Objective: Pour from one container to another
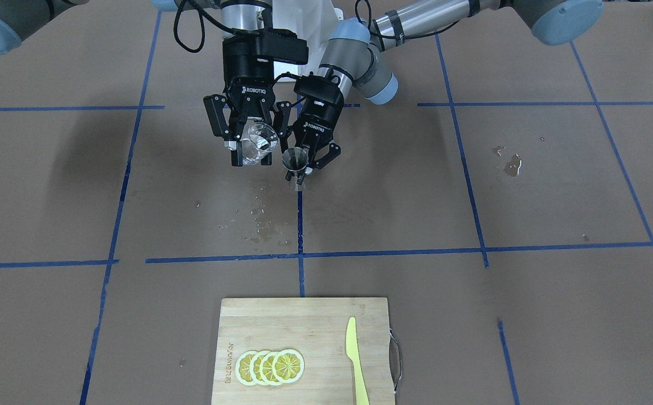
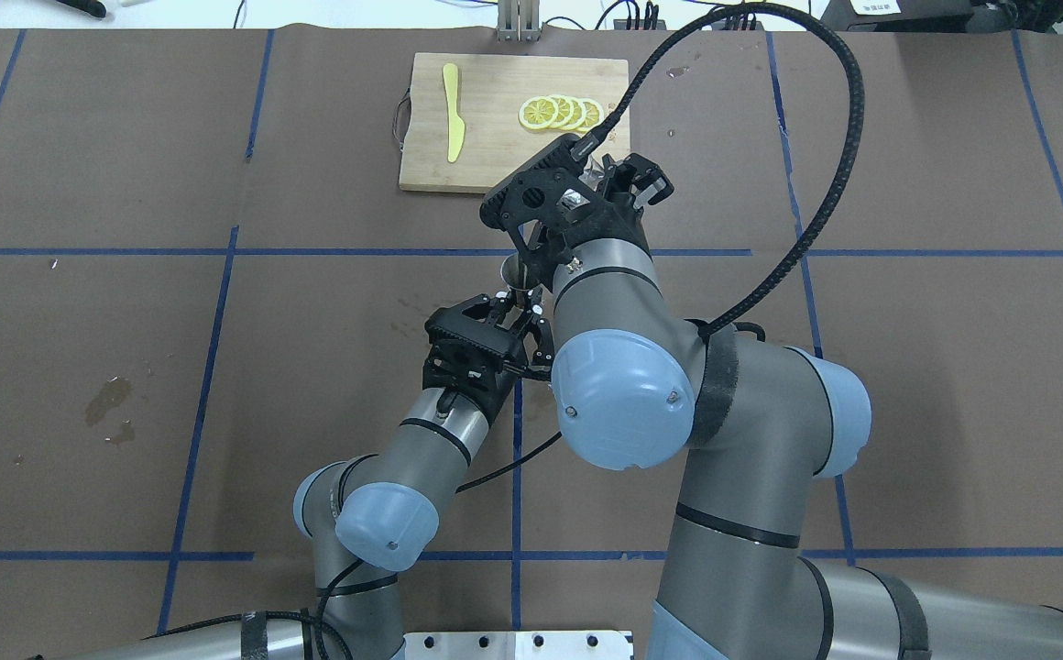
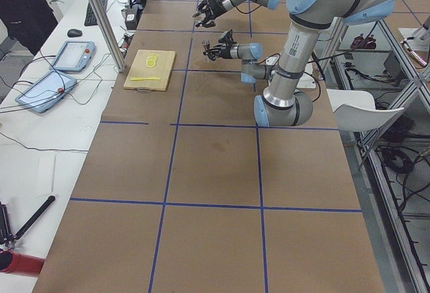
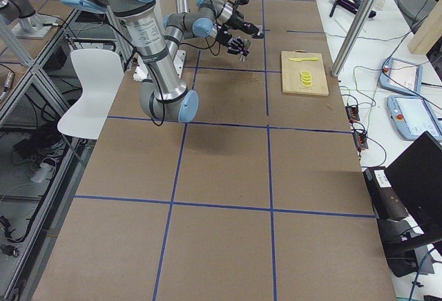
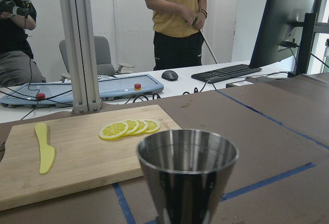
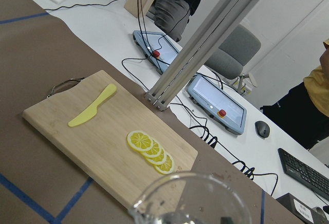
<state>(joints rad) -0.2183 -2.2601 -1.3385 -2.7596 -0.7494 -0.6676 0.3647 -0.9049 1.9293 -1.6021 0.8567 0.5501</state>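
The clear glass cup (image 1: 259, 144) hangs above the table, tilted, with its lip toward the jigger. My right gripper (image 1: 251, 156) is shut on it. Just beside it and slightly lower, the steel jigger (image 1: 295, 159) stands upright in the air, and my left gripper (image 1: 304, 170) is shut on its lower half. The left wrist view shows the jigger's open top cone (image 5: 187, 165) close up. Only the cup's rim (image 6: 189, 197) shows in the right wrist view. From overhead, the jigger (image 2: 514, 272) peeks out beside my right wrist, which hides most of the cup.
A wooden cutting board (image 1: 304, 320) with lemon slices (image 1: 270, 367) and a yellow plastic knife (image 1: 356, 360) lies at the table's operator side. Water droplets (image 1: 259, 222) speckle the paper below the grippers, and a wet patch (image 1: 511, 166) lies further along. Operators stand beyond the table.
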